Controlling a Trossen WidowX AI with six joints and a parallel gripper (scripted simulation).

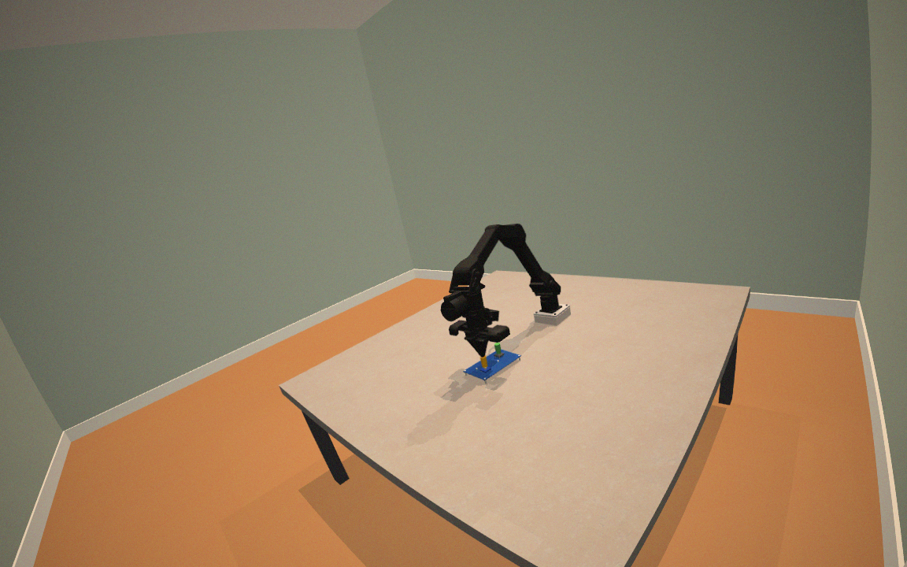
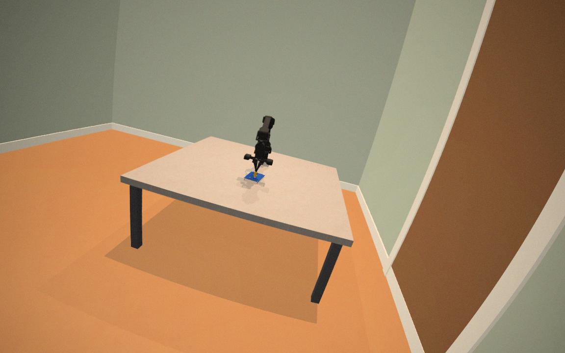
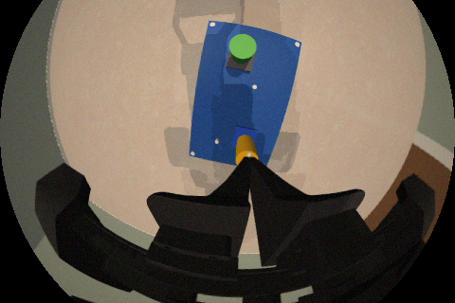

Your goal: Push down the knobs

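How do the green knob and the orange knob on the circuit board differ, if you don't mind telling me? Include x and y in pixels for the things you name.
The green knob (image 1: 497,349) (image 3: 243,46) stands over a dark potentiometer, the orange knob (image 1: 483,362) (image 2: 255,174) (image 3: 245,147) over a blue one. The fingers meet at the orange knob's top, not the green knob's.

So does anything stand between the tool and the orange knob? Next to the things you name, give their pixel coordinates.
Nothing visible does: the shut tool (image 1: 483,354) (image 2: 256,171) (image 3: 248,162) has its tips right at the top of the orange knob (image 1: 483,362) (image 2: 255,174) (image 3: 245,146). The green knob (image 1: 497,349) (image 3: 243,46) stands off toward the board's other end.
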